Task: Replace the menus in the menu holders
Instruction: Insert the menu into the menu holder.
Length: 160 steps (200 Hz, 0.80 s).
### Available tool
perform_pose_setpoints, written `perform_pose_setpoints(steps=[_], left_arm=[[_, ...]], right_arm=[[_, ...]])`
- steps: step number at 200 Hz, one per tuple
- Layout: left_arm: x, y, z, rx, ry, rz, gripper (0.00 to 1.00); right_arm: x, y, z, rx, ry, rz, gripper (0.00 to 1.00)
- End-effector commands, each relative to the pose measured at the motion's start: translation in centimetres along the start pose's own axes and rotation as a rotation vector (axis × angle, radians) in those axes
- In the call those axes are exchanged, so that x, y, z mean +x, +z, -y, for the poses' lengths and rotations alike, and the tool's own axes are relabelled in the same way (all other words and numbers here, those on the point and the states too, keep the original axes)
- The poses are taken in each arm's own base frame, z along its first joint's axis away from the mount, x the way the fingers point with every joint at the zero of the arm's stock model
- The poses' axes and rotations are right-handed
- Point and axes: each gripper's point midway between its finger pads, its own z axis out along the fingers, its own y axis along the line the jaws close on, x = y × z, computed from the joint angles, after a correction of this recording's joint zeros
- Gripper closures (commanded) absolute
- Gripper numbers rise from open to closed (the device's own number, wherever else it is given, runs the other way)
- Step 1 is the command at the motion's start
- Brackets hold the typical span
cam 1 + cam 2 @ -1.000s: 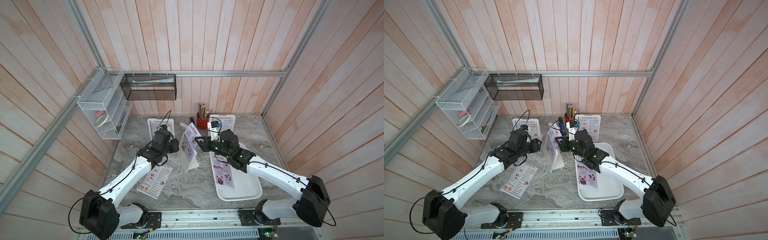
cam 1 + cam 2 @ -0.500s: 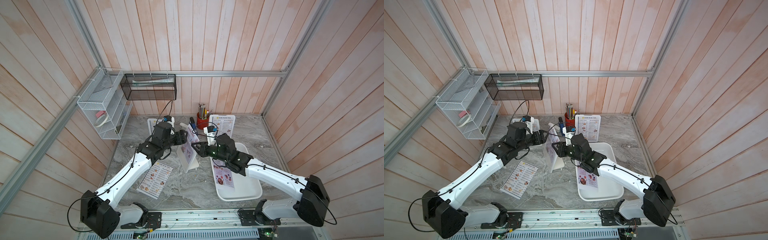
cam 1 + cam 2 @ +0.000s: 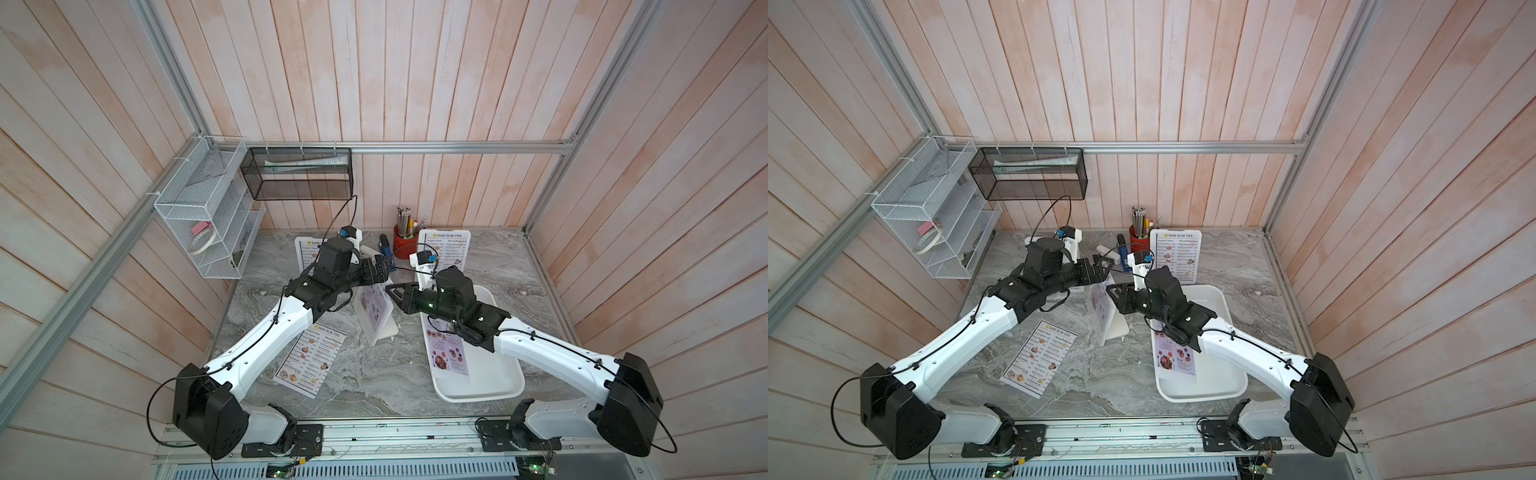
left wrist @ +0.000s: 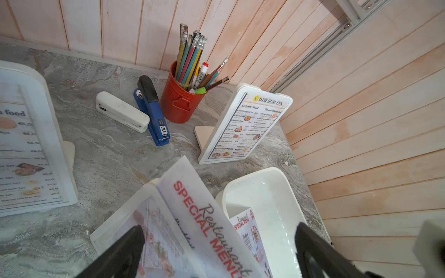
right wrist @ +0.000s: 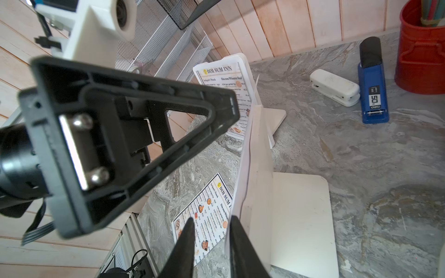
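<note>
Left gripper [image 4: 219, 227]: wide open astride SPECIAL MENU sheet [image 4: 192, 199], empty.
Right gripper [image 5: 212, 221]: narrowly parted at sheet edge.
Mid-frame: blue stapler [image 3: 1123, 252], pencil cup [image 3: 1139, 243].

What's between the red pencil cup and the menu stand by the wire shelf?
A white stapler and a blue stapler lie there, the blue one nearest the red cup. The left wrist view shows it.
</note>
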Motion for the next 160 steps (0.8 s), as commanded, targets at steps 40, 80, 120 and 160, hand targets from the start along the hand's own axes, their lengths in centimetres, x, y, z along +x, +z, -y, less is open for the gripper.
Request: perform_pose_setpoints(steps=[40,80,120,160], left_arm=[[1.2,1.4,-1.4,-0.104,0.074,-0.057,0.04],[2.3,1.2,-2.0,-0.121,0.086,-0.085,0.07],[3.8,1.1,-2.4,-0.118,0.085,-0.121,0.09],[4.9,0.5,-2.4,-0.109,0.085,-0.135,0.09]], right_arm=[[0.3,-0.7,-0.5,-0.029,0.006,0.0,0.72],[0.2,-0.8,-0.6,-0.031,-0.002,-0.002,0.71],[-0.1,-1.1,-0.4,-0.014,-0.008,0.002,0.71],[-1.1,-1.6,0.4,0.015,-0.014,0.022,0.71]])
